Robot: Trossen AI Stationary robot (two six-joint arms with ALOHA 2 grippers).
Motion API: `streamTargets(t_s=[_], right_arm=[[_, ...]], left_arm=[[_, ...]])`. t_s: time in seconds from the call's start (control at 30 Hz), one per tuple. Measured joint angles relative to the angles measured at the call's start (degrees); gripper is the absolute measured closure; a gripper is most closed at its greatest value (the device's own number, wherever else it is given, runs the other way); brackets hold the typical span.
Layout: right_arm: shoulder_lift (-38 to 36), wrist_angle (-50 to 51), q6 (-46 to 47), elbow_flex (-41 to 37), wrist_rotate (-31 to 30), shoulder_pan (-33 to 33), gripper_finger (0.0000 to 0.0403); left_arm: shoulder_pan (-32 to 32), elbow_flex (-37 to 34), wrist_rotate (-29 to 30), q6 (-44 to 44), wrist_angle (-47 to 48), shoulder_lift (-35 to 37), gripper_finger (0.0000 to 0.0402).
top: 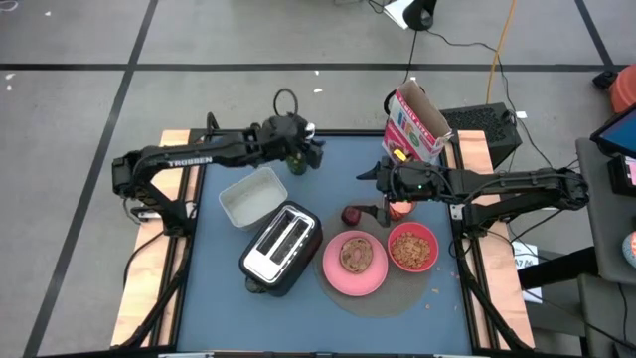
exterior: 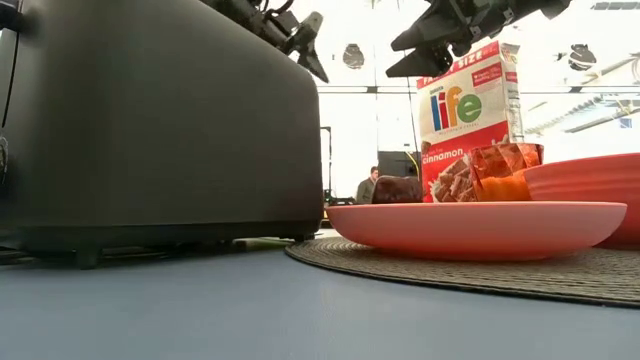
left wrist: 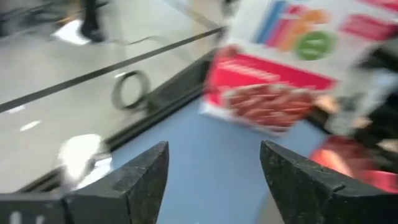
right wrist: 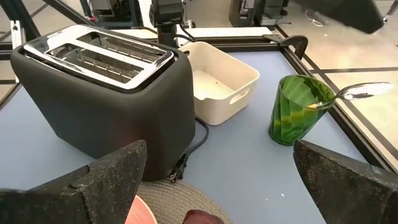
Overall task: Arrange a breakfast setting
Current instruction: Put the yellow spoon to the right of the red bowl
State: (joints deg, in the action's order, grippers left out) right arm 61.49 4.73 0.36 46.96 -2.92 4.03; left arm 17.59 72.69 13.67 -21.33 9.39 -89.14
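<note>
Browned round bread (top: 356, 255) lies on the large round pink plate (top: 333, 273), at six o'clock on the table beside the silver-and-black toaster (top: 281, 247). Right gripper (top: 370, 174) hides most of the small orange cup (top: 399, 209); its fingers (right wrist: 102, 177) spread wide, empty. Left gripper (top: 316, 147), at twelve o'clock, gapes empty too.

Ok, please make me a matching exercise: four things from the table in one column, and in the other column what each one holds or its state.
Things:
1. pink plate
2. red bowl
3. green cup
4. cereal box

Holds or state:
a. spoon
b. open top
c. browned bread
d. cereal pieces

Pairs: 1-c, 2-d, 3-a, 4-b
</note>
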Motion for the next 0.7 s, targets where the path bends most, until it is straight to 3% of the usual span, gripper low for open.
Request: streamTargets(t_s=[0.1,0.4,0.7], right_arm=[[0.0,0.0,0.0,0.0,0.0,0.0,0.0005],[0.0,0.0,0.0,0.0,0.0,0.0,0.0005],[0.0,0.3,0.0,0.0,0.0,0.0,0.0005]], left_arm=[[1.6,2.8,3.2,-0.4,7.7,0.0,0.0157],[6.4,3.1,3.4,-1.9,14.5,-1.7,0.016],[7.9,3.1,2.8,-2.9,15.0,-4.5,0.0161]])
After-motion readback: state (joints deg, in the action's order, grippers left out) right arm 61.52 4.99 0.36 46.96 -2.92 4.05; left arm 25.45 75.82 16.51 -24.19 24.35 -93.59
